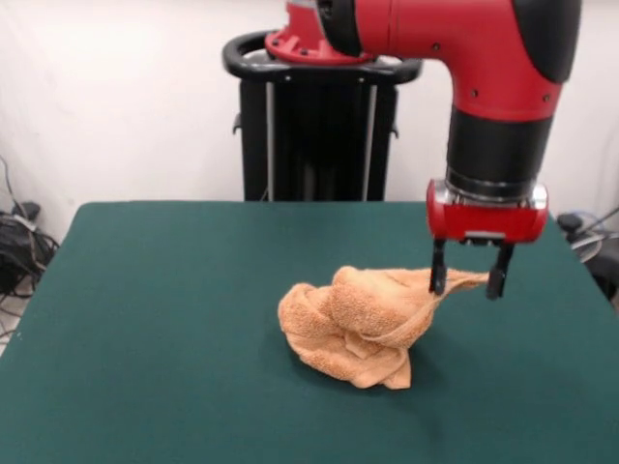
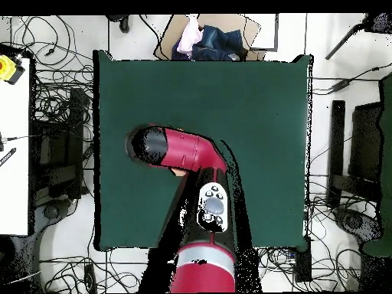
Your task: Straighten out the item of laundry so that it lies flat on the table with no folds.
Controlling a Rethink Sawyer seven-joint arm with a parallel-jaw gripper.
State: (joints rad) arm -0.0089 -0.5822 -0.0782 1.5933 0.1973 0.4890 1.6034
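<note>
The item of laundry point(image 1: 353, 324), a light orange-tan terry towel, sits bunched in a folded heap near the middle of the dark green table point(image 1: 164, 319). One corner stretches out to the right, raised above the cloth. My gripper point(image 1: 468, 282) hangs straight down over that corner. Its two black fingers point(image 1: 437, 278) stand apart on either side of the tip, so it is open. In the overhead view the red arm point(image 2: 187, 153) covers nearly all of the towel; only a sliver of it point(image 2: 179, 172) shows, and the gripper is hidden beneath the arm.
A cardboard box of clothes point(image 2: 207, 38) lies just beyond the table's top edge in the overhead view. Cables run over the floor all around. A white bench point(image 2: 15, 130) stands at the left, black stands point(image 2: 337, 145) at the right.
</note>
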